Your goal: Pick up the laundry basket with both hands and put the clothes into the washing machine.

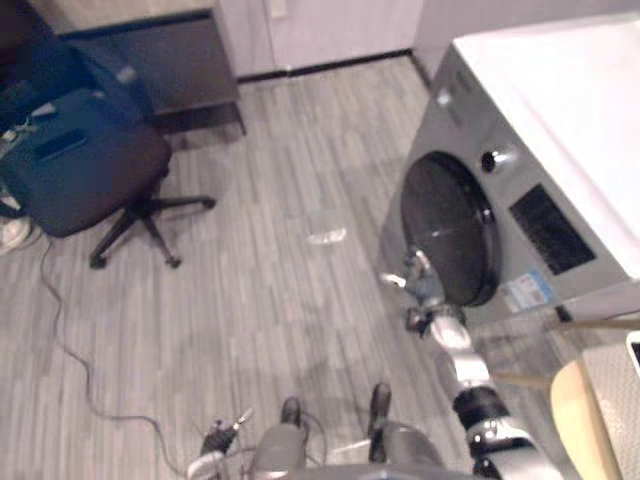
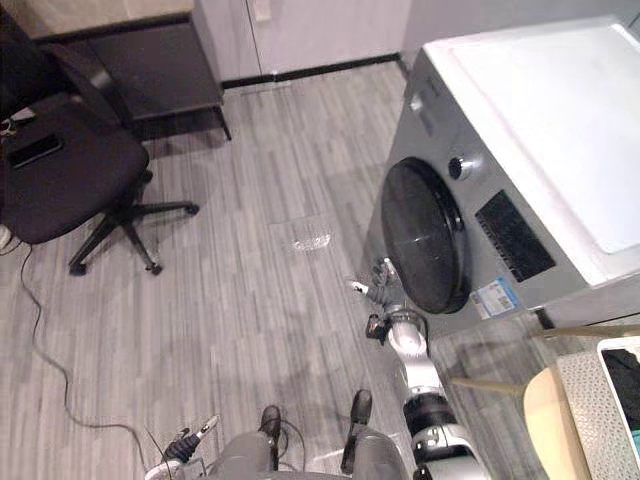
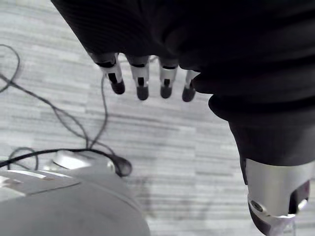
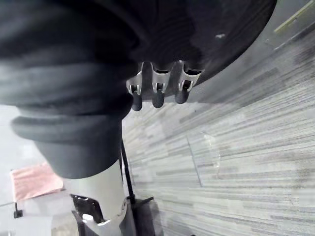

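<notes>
Both head cameras look steeply down, side by side, sharing the floor (image 1: 260,300), office chair (image 1: 85,175) and washing machine (image 1: 560,130). Wrist cameras sit close behind the left robot hand (image 3: 142,81) and right robot hand (image 4: 157,89), facing the floor.

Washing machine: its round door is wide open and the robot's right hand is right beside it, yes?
No. The washing machine has its round door shut, not wide open; the left eye view shows it flat against the front. The right hand is beside it, by its lower edge.
</notes>
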